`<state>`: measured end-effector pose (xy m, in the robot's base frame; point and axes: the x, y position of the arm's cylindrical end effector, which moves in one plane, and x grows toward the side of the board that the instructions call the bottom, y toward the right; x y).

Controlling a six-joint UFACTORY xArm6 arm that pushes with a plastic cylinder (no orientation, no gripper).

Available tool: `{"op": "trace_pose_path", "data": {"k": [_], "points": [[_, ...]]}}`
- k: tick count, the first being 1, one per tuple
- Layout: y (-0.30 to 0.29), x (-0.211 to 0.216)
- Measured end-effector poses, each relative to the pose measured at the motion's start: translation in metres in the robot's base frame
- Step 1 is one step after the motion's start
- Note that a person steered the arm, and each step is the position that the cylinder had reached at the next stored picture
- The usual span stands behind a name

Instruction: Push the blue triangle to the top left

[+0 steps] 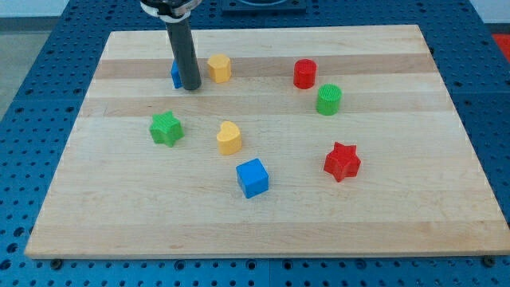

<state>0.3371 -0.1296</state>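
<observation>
My tip (190, 86) is touching the blue triangle's (175, 74) right side, hiding most of it; there are no jaws on this rod.

The blue triangle (174, 73) lies flat on the worktop (263, 215) toward the view's upper left, at about eleven o'clock from the worktop's middle. Only a narrow sliver of its blue body shows, since the dark rod stands right in front of it and covers its right part; the three-cornered outline cannot be made out from what is visible. My tip (190, 87) sits just at its four o'clock side, seemingly touching it.
</observation>
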Motion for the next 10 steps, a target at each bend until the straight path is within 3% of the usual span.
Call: {"op": "trace_pose_path", "data": {"k": [2, 10], "points": [[-0.022, -0.003], [-0.014, -0.074]]}}
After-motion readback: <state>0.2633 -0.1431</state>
